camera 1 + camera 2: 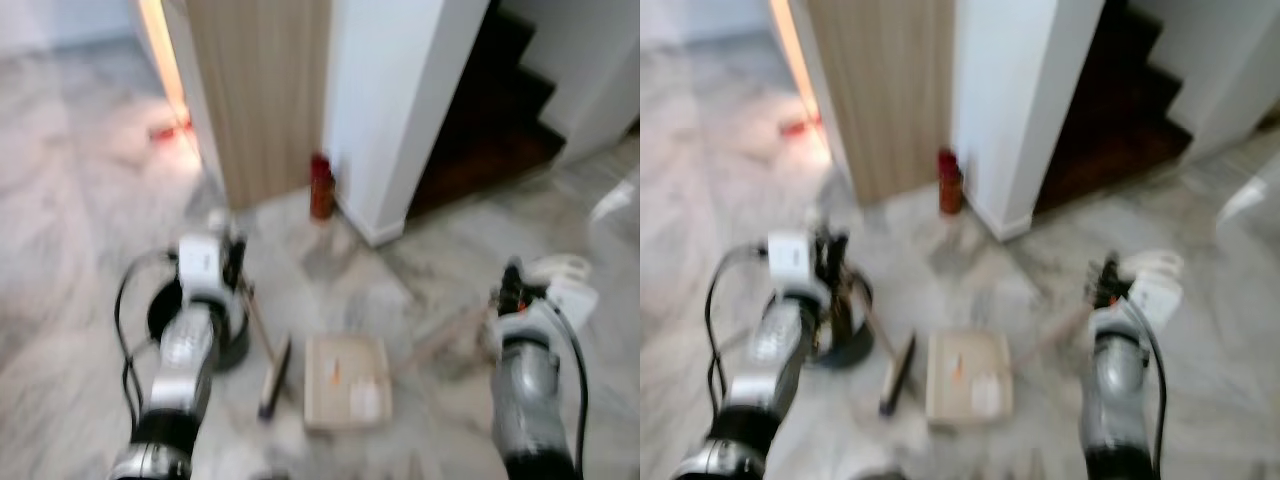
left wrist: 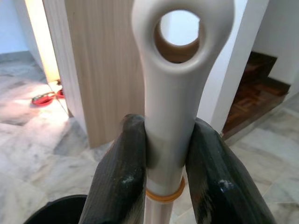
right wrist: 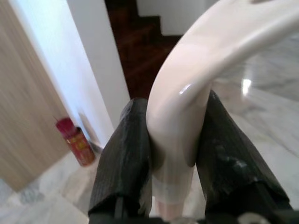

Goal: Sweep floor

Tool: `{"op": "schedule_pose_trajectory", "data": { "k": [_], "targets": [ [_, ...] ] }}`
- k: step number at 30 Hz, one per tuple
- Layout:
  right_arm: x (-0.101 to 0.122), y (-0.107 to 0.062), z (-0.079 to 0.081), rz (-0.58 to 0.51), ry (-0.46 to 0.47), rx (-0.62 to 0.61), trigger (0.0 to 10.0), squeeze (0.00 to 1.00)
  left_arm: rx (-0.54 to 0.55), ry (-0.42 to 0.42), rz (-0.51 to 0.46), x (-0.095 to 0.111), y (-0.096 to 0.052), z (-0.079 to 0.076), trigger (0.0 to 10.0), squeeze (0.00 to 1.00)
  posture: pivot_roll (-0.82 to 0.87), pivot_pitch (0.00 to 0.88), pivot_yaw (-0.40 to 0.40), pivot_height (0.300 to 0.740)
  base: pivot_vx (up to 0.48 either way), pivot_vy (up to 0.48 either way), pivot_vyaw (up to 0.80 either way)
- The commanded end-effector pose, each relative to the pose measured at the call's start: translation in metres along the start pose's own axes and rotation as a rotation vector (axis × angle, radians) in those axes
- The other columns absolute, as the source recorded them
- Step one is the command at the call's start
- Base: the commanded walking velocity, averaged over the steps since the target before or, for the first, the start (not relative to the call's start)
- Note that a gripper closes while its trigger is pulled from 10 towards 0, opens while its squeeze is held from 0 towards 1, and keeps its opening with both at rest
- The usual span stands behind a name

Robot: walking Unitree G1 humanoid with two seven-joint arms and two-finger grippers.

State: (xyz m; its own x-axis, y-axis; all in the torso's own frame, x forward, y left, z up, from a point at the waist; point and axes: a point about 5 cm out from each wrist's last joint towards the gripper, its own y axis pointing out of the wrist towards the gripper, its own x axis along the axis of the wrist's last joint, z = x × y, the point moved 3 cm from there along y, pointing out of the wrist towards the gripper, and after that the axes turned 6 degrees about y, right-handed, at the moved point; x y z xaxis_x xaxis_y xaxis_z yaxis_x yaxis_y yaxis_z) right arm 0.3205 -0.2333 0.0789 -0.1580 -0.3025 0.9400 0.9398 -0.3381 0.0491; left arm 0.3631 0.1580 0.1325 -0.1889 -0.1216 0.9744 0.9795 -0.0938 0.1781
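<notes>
Two end effectors, left (image 2: 166, 161) clamping smooth broom handle (image 2: 175, 93), right (image 3: 175, 154) curved dustpan handle (image 3: 187, 107)

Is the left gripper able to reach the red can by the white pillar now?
Probably not: the left gripper is shut on the broom handle, and the red can stands well ahead across the floor.

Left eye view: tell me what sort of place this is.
Probably a home hallway beside a staircase: grey marble floor, dark wooden stairs behind a white wall, and a wood-panelled partition with a red can at its foot.
</notes>
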Motion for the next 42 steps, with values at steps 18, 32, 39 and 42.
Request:
{"op": "schedule_pose_trajectory", "data": {
  "k": [18,32,39,42],
  "targets": [
    [0.0101,0.0046,-0.0045,-0.032,-0.006,-0.009,10.0,0.0,-0.005,-0.013,-0.01,0.0019,-0.0013,0.0,10.0,0.0,0.15,0.071,-0.049,0.74,0.0,0.0,0.0],
    [0.0094,0.0048,-0.0048,-0.026,-0.002,-0.008,10.0,0.0,-0.011,-0.024,-0.006,0.0017,-0.0016,-0.0013,10.0,0.0,0.16,0.071,-0.05,0.74,0.0,0.0,0.0],
    [0.0094,0.005,-0.0049,-0.024,0.0,-0.007,10.0,0.0,-0.004,-0.027,-0.001,0.001,-0.0021,-0.0006,10.0,0.0,0.16,0.071,-0.051,0.74,0.0,0.251,0.0],
    [0.0096,0.0052,-0.0049,-0.025,0.002,-0.006,10.0,0.0,-0.005,-0.027,-0.001,0.0011,-0.0019,-0.0007,10.0,0.0,0.16,0.07,-0.051,0.74,0.0,0.372,0.0]
  ]
}}
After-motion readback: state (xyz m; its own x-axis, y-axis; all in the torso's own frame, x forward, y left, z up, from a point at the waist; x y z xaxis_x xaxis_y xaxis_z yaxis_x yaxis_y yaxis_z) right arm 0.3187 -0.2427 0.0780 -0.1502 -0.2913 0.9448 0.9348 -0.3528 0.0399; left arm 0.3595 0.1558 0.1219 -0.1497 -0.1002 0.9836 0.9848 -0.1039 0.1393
